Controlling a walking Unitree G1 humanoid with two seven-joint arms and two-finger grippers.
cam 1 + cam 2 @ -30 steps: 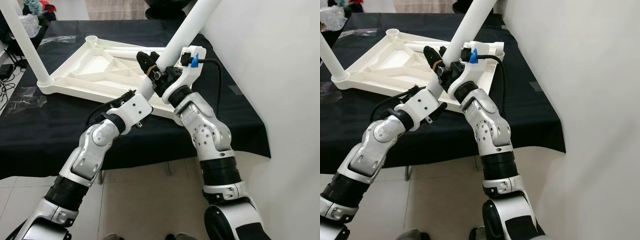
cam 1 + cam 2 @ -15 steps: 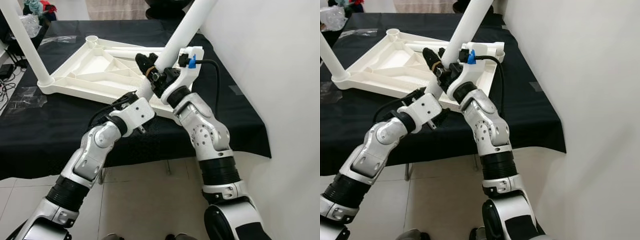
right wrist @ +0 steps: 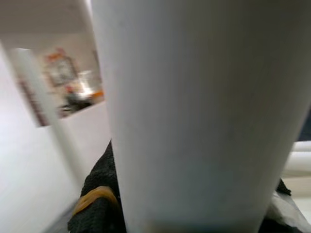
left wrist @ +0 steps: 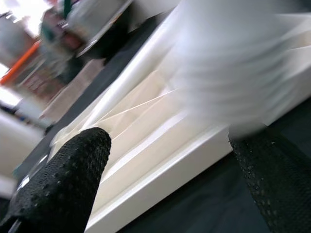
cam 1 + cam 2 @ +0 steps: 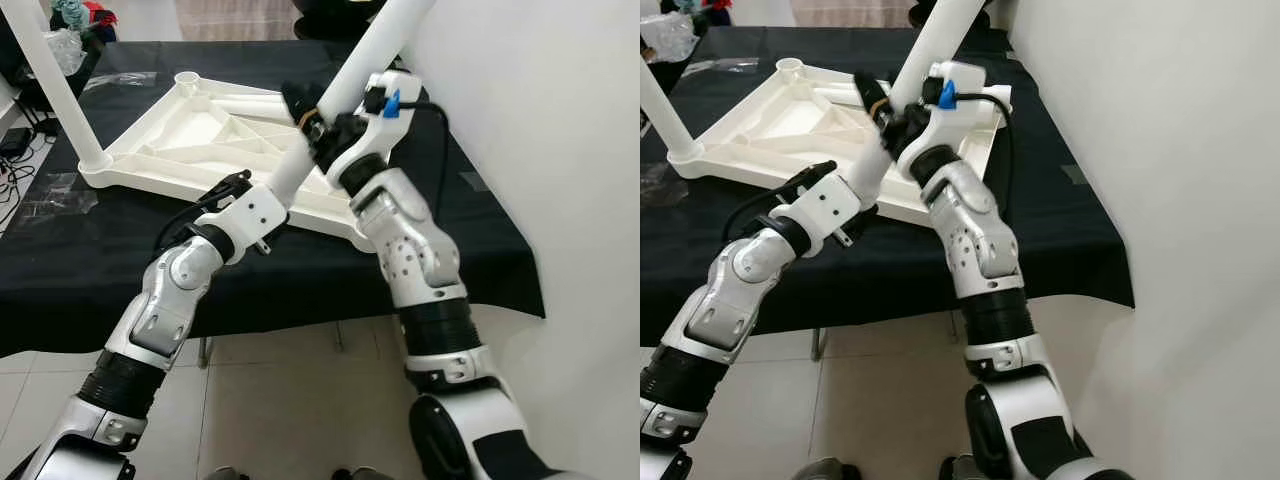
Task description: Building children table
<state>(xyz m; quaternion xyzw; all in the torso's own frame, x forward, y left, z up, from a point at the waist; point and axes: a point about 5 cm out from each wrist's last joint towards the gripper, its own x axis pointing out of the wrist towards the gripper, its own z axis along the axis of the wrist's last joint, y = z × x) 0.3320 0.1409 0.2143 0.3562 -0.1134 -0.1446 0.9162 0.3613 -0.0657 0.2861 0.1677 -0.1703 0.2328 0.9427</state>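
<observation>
The white table top (image 5: 180,150) lies upside down on a black-clothed table. One white leg (image 5: 60,90) stands in its left corner. A second white leg (image 5: 370,50) slants up to the right over the near right corner. My right gripper (image 5: 313,113) is shut on this leg at mid-length; its black fingers (image 3: 97,199) press against the tube. My left gripper (image 4: 167,141) sits at the leg's lower end (image 5: 282,180), open, with the blurred leg (image 4: 233,63) between its spread fingers (image 4: 73,170).
Another white leg (image 5: 250,98) lies loose along the far side of the table top, near an open corner socket (image 5: 185,78). A white wall (image 5: 540,150) stands close on the right. Clutter (image 5: 70,20) sits at the far left. Tiled floor (image 5: 290,400) lies below the table edge.
My right gripper has carried the slanted leg up and farther over the table top. The left wrist has shifted slightly left along the leg's lower end.
</observation>
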